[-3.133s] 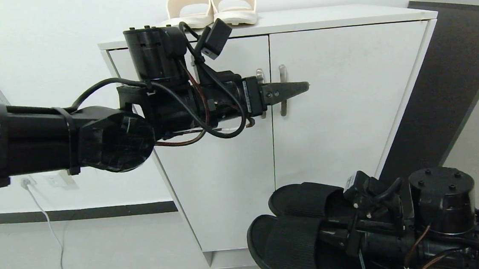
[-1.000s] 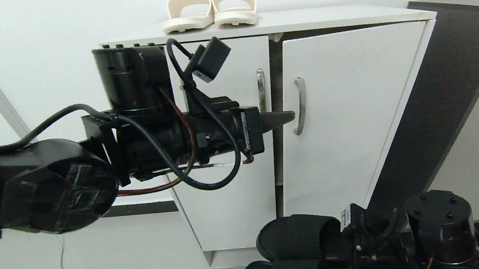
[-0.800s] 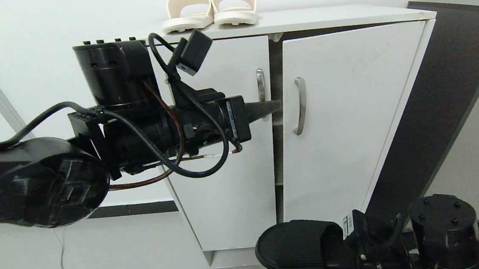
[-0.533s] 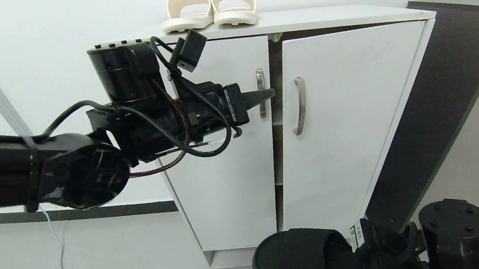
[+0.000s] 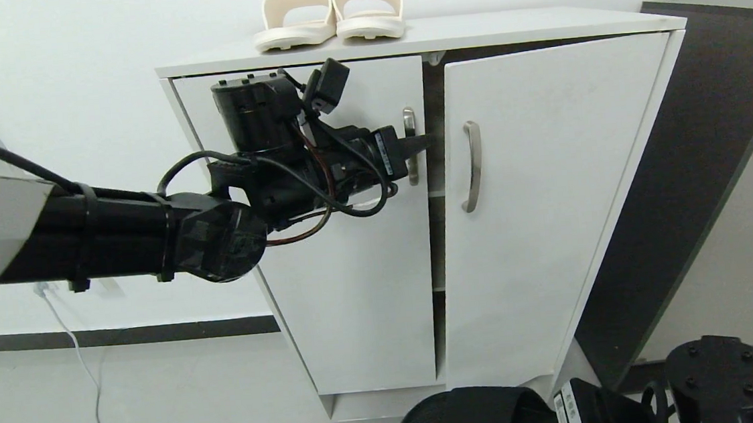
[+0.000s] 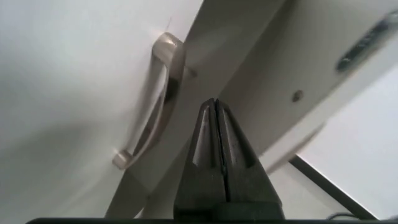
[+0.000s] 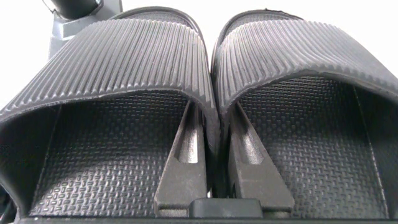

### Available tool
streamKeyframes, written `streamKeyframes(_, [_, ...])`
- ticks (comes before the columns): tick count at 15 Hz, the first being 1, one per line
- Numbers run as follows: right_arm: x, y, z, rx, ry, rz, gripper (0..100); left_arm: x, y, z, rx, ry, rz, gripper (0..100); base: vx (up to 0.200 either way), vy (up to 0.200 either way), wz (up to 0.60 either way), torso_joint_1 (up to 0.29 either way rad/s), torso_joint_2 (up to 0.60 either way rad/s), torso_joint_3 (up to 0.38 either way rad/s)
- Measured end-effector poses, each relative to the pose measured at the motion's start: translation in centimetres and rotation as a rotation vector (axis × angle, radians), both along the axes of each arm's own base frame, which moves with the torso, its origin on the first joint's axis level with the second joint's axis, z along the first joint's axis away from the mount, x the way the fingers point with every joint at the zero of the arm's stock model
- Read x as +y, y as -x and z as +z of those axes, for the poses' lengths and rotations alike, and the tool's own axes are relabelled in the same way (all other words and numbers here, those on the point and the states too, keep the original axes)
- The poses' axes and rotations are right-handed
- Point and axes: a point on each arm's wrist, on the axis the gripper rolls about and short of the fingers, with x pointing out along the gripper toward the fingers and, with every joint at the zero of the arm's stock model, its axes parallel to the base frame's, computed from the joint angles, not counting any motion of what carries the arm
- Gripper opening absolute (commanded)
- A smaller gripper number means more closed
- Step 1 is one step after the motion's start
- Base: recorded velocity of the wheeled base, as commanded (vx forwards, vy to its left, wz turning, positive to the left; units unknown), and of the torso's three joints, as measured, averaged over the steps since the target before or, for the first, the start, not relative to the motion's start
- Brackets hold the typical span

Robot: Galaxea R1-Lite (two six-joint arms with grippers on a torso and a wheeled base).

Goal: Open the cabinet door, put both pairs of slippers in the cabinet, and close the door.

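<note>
The left gripper [image 5: 426,142] sits mid-frame in the head view, its fingers [image 6: 202,137] clenched flat together with nothing between them. Their tip lies just past the left door handle [image 5: 410,145], at the dark gap [image 5: 437,166] between the two doors of the white cabinet [image 5: 310,48]. The right door [image 5: 549,191] stands ajar, its inner edge out from the cabinet front, so the gap runs from top to bottom. The right door handle [image 5: 472,166] is near the fingertip but apart from it. The left door [image 5: 354,274] lies shut.

The black slippers [image 5: 473,419] show at the bottom edge of the head view, below the ajar door's lower corner. The right gripper [image 7: 214,112] has one finger inside each slipper, clamping their two adjoining side walls together.

The beige slippers [image 5: 329,13] stand side by side on the cabinet top, upper centre, near its front edge.

Bare floor [image 5: 184,408] spreads at lower left, with a cable [image 5: 83,369] hanging down the wall. A dark panel [image 5: 700,145] flanks the cabinet at the right of the frame.
</note>
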Motion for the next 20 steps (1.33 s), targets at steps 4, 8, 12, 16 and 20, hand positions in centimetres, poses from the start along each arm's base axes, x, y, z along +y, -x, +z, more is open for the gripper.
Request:
streamKeyframes(4, [0.0,0.5,-0.3,0.009,0.013,0.017,0,-0.5,-0.7,-0.6,0.007,-0.004,0.002,0,-0.2,0.0,0.0,0.006,0.0,0.001])
streamKeyframes(8, [0.1,0.8,-0.5,0.015,0.02,0.032,0,-2.8,2.3,-1.4,0.016,-0.033,-0.087,0,-0.2,0.0,0.0,0.0,0.0,0.001])
streamKeyframes(12, [0.2,1.0,-0.7,0.013,0.029,0.046,0,-3.6,6.1,-1.0,-0.036,-0.067,-0.162,0,0.0,0.0,0.0,0.0,0.0,0.0])
streamKeyframes(16, [0.3,0.8,-0.8,0.012,0.032,0.039,0,-2.5,6.2,-0.8,-0.085,-0.032,-0.077,0,0.0,0.0,0.0,0.0,0.0,0.0])
streamKeyframes(20, [-0.6,-2.0,-0.4,-0.007,0.023,-0.126,0,-0.6,6.8,-1.4,-0.12,-0.05,0.18,0,0.0,0.0,0.0,0.0,0.0,0.0])
